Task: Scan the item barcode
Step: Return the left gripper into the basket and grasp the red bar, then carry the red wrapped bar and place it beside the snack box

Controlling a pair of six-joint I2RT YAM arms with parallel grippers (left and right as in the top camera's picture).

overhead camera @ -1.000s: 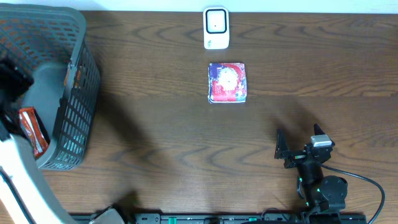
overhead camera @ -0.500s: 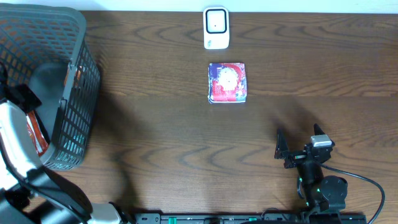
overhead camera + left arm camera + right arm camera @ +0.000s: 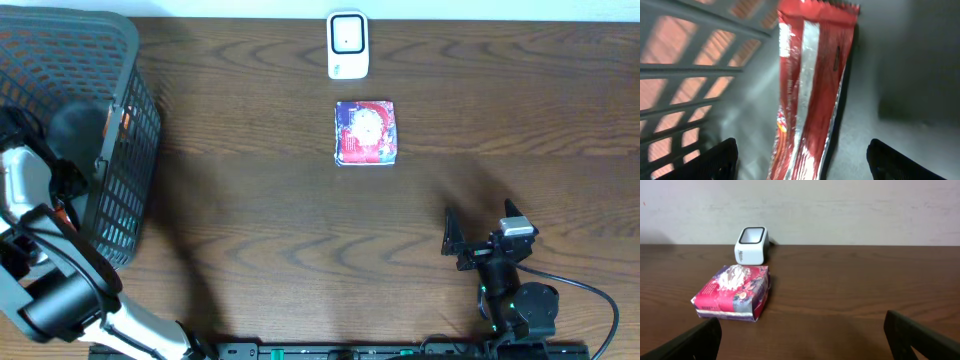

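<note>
The red packet point(image 3: 810, 85) lies on the floor of the grey basket point(image 3: 120, 60), right under my left claw point(image 3: 807, 162). It sits between the claw's wide-spread fingers, which have no grip on it. Since a second ago my left arm has swung deeper into the basket, hiding the packet from overhead. My right claw point(image 3: 807, 340), also wide, has stayed put. I count one packet, one basket, one pink box point(image 3: 366, 132) and one white scanner point(image 3: 347, 45).

Red-and-silver packet point(image 3: 810, 85) — flat on basket point(image 3: 685, 75) floor
</note>
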